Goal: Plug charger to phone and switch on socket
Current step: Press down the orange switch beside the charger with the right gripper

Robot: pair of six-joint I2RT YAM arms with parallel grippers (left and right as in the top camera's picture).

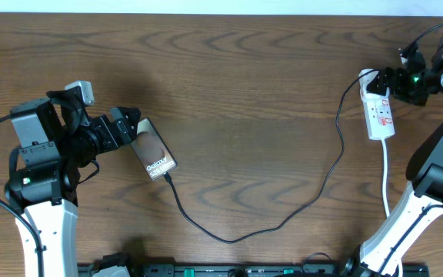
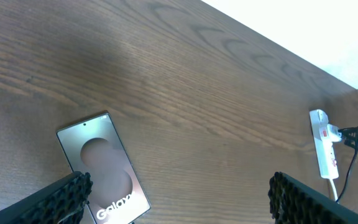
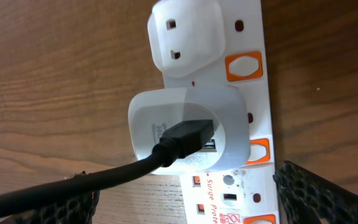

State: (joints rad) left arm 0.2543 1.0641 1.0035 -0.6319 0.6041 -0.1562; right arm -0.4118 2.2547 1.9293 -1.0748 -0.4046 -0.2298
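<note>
The phone [image 1: 154, 152] lies flat on the wooden table at the left, and the charger cable [image 1: 283, 219] runs from its lower end across to the socket [image 1: 378, 112] at the right. My left gripper [image 1: 129, 123] is open, its fingers high over the phone's far end; the phone also shows in the left wrist view [image 2: 104, 168]. My right gripper [image 1: 391, 83] is open over the socket's far end. In the right wrist view the white adapter [image 3: 185, 127] with the black plug [image 3: 188, 138] sits in the socket [image 3: 253, 112], beside orange switches [image 3: 243, 66].
The socket's white cord [image 1: 385, 173] runs toward the front right, near my right arm's base. The socket is also visible far off in the left wrist view [image 2: 324, 149]. A black rail runs along the table's front edge [image 1: 244, 269].
</note>
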